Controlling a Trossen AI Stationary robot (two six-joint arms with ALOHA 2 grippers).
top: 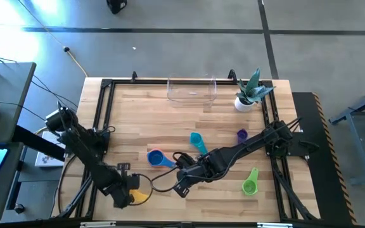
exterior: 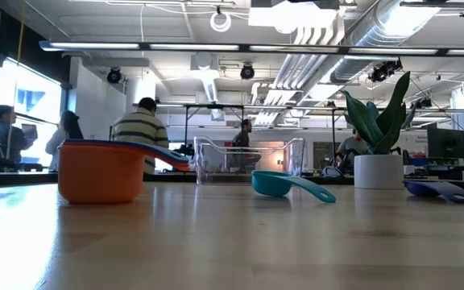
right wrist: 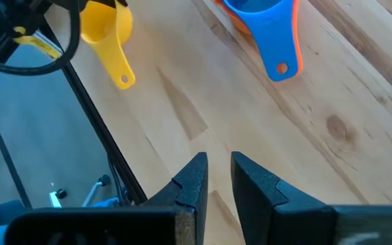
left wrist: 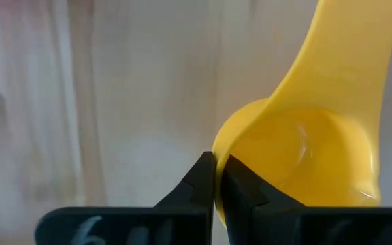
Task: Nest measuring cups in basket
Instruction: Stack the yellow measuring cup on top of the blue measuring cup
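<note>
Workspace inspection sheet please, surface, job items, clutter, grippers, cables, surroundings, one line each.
Surface: wooden table, black frame.
Job's things: clear basket at far edge, no cups in it; blue cup nested in orange cup; teal cup, purple cup, green cup loose; yellow cup at near-left edge.
Clutter: potted plant.
Grippers: left gripper shut on yellow cup's rim; right gripper slightly open, empty.
Cables: black cable loops between the arms.
Surroundings: people beyond the table.

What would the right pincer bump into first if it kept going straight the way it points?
Probably just the bare wooden table. The right pincer aims between the small yellow plastic cup and the blue plastic cup nested in an orange one, though depth is unclear.
</note>
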